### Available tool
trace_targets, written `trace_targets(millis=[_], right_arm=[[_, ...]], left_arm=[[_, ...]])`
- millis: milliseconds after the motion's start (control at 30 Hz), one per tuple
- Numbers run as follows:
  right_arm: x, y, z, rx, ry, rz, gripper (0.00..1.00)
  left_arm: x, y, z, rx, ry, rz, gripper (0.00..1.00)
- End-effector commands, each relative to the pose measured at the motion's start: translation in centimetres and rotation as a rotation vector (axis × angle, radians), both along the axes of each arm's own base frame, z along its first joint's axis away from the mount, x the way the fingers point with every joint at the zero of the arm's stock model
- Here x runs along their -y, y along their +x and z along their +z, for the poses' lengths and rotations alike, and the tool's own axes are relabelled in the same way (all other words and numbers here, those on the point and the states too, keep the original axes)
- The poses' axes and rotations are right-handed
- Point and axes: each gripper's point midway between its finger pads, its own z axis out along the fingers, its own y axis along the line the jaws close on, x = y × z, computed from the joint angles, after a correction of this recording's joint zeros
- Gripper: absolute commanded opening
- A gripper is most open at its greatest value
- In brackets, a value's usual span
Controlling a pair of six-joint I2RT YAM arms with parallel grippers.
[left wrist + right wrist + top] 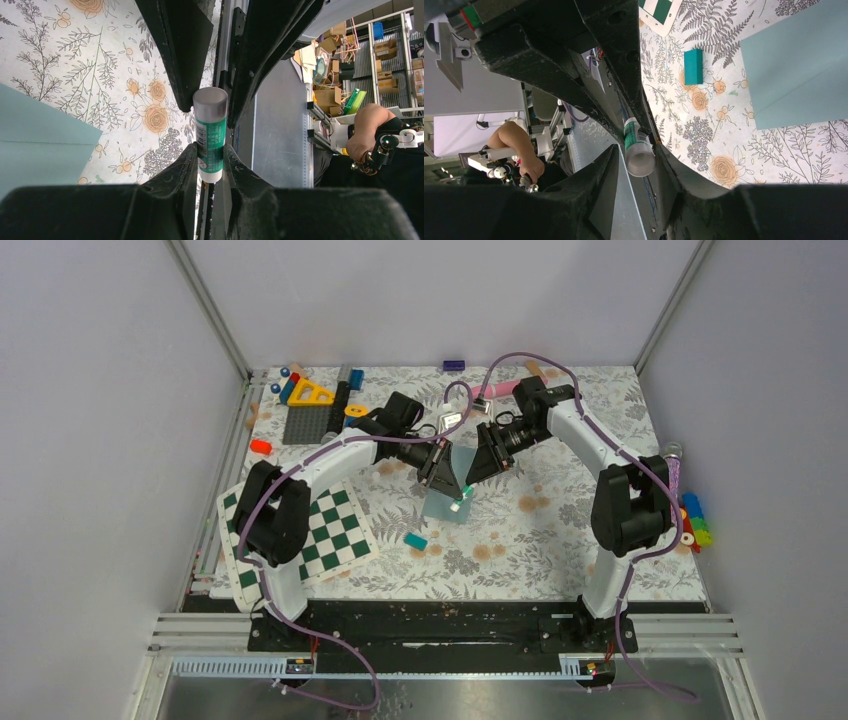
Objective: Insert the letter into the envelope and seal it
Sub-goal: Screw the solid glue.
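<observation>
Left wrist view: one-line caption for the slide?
Left fingers clamp a green glue stick while the right fingers flank its grey cap, teal envelope lying on the floral cloth.

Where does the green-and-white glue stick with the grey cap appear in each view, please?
Top external: green-and-white glue stick at centre, by the teal paper envelope.
Left wrist: centre; envelope at left edge.
Right wrist: lower centre; envelope upper right.
Shared landmark: the envelope.
</observation>
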Motion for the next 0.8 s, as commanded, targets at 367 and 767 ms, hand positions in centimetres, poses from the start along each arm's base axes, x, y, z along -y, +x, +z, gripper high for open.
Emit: trace_targets(millis=[367, 767], right_arm=[[-0.3, 0.0, 1.0, 0.008, 0.004, -0.006, 0.39], [-0.4, -1.0, 0.1, -0.021, -0.006, 0.033, 0.38]], left_arm=[[0.2, 0.1, 2.4, 0.086, -0.06, -0.005, 0.0], [0.2, 0.4, 2.4, 0.089, -0.061, 0.004, 0.0]])
